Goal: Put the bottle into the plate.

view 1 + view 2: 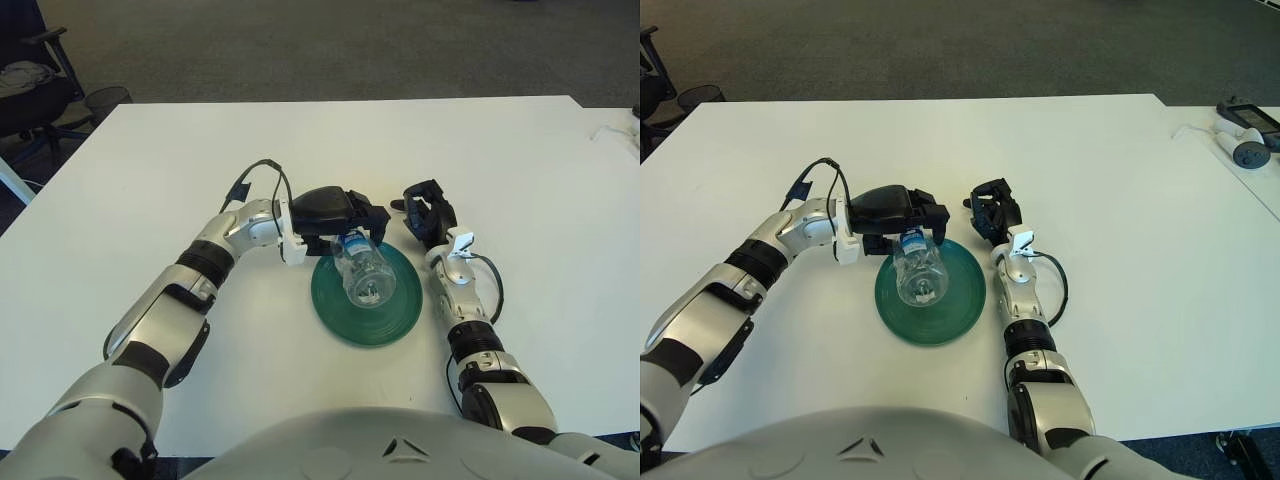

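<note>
A clear plastic bottle (363,272) with a blue label is tilted over the green plate (395,312), its base towards me and low over the plate's middle. I cannot tell whether it touches the plate. My left hand (348,218) is at the plate's far left rim, its fingers curled around the bottle's upper end. My right hand (425,214) shows just past the plate's far right rim, relaxed and holding nothing.
The white table (520,160) stretches wide on all sides of the plate. A white device with a cable (1244,148) lies at the table's far right edge. A dark office chair (30,85) stands off the table's far left corner.
</note>
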Robot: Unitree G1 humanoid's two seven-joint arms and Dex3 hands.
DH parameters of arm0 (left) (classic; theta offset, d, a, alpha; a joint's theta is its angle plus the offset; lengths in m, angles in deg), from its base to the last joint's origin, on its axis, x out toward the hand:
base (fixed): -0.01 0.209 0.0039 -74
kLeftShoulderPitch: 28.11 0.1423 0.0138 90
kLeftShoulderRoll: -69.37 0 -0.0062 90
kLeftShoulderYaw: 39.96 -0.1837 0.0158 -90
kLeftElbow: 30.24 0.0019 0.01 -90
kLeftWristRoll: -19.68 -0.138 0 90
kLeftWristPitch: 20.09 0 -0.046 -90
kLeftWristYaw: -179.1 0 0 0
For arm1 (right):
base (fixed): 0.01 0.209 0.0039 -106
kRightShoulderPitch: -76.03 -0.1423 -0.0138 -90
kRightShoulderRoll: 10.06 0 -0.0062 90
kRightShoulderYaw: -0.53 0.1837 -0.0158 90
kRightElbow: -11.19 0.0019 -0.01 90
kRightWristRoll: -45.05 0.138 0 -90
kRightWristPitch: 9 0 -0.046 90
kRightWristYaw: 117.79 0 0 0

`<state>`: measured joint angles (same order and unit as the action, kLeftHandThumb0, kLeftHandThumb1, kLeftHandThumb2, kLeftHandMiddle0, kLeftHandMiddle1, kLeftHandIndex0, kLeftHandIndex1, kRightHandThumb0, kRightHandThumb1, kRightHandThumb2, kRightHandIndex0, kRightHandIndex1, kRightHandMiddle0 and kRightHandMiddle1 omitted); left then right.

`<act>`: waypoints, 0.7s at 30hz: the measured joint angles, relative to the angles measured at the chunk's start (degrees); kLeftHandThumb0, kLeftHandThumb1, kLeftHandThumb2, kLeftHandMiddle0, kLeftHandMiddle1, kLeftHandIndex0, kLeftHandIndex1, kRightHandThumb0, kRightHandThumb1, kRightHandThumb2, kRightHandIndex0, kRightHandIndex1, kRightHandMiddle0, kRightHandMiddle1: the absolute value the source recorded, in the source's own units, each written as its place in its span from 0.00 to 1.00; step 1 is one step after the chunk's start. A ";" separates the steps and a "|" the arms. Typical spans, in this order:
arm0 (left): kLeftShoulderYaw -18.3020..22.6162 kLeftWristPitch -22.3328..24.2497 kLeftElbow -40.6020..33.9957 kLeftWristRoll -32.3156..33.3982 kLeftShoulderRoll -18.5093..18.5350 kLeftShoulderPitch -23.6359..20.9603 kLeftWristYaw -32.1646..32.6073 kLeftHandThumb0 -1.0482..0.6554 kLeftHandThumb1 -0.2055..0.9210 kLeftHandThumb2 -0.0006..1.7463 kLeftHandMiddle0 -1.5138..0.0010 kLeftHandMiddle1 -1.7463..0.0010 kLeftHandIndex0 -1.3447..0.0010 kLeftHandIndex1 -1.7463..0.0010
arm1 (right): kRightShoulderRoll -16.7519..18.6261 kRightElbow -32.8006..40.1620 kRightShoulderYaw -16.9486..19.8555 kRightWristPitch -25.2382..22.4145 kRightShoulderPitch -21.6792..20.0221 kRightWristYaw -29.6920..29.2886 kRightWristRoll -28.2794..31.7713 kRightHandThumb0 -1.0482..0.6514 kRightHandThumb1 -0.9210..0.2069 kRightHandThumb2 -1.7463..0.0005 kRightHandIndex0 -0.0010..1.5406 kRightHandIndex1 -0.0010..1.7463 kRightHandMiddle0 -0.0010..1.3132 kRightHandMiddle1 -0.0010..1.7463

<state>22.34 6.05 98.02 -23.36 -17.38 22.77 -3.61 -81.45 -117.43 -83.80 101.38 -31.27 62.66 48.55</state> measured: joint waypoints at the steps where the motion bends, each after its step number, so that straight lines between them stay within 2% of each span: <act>1: 0.01 0.26 -0.63 -1.71 0.05 0.04 1.71 0.61 0.24 0.91 0.44 0.06 0.57 0.00 | 0.01 -0.07 0.06 0.07 -0.01 0.05 0.01 0.41 0.00 0.73 0.27 0.64 0.19 0.97; 7: -0.65 3.48 -4.33 -11.83 0.66 0.17 13.70 0.61 0.24 0.91 0.45 0.05 0.58 0.00 | 0.14 -0.30 0.26 0.14 -0.08 0.12 0.05 0.41 0.00 0.73 0.27 0.63 0.19 0.97; 12: -2.69 5.50 -5.19 -17.11 1.35 0.17 21.24 0.61 0.28 0.88 0.48 0.04 0.59 0.00 | 0.15 -0.54 0.29 0.22 -0.33 0.18 0.05 0.41 0.00 0.72 0.27 0.63 0.18 0.98; 21: -6.21 5.98 -4.60 -20.23 2.32 0.14 27.62 0.61 0.38 0.82 0.57 0.00 0.64 0.00 | 0.09 -1.06 0.23 1.65 -0.35 0.05 -0.12 0.41 0.00 0.72 0.27 0.63 0.17 0.98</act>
<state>16.13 12.04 93.42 -43.59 -15.05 22.91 24.01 -81.35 -118.49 -83.57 103.03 -31.62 62.71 48.43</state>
